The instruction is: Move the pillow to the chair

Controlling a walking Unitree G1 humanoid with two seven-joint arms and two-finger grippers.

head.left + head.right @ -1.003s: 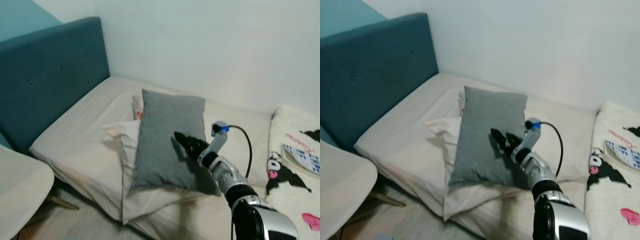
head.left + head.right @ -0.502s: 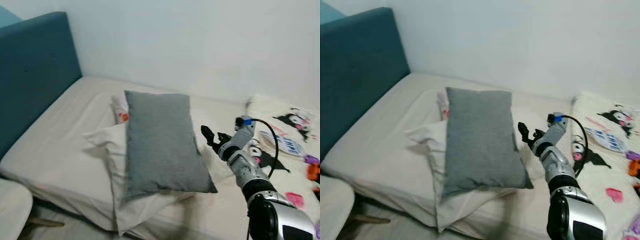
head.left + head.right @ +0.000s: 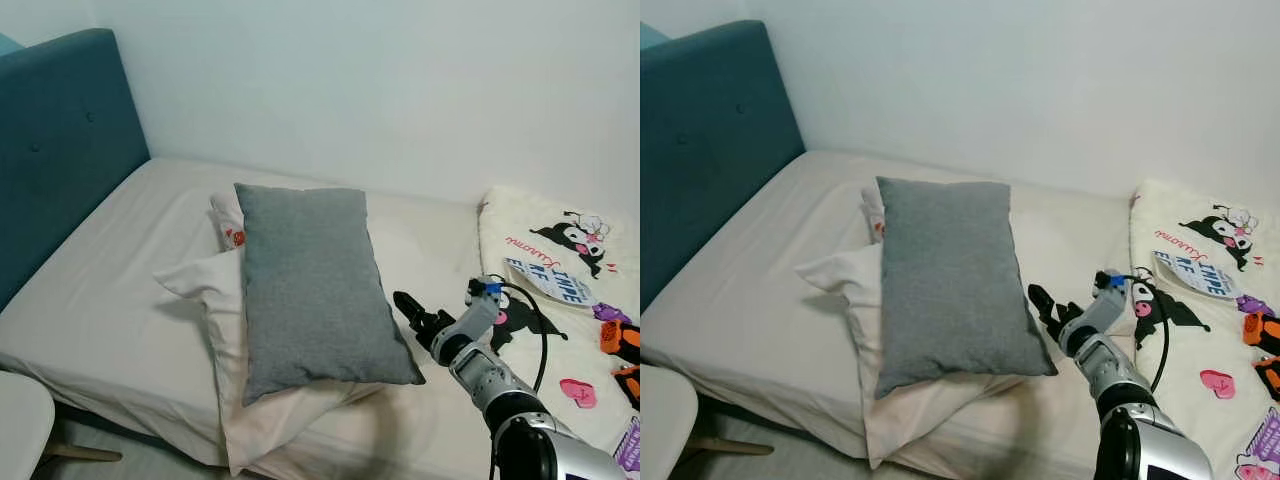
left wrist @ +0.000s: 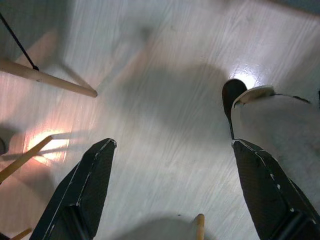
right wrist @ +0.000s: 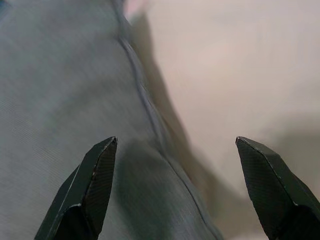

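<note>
Your right gripper (image 3: pixel 412 315) is hovering with fingers spread at the grey pillow's (image 3: pixel 310 275) right edge, near the bed's (image 3: pixel 100 300) front edge.

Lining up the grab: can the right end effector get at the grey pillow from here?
Probably yes. The right end effector is open, just off the grey pillow's right edge, with bare sheet and nothing between them.
</note>
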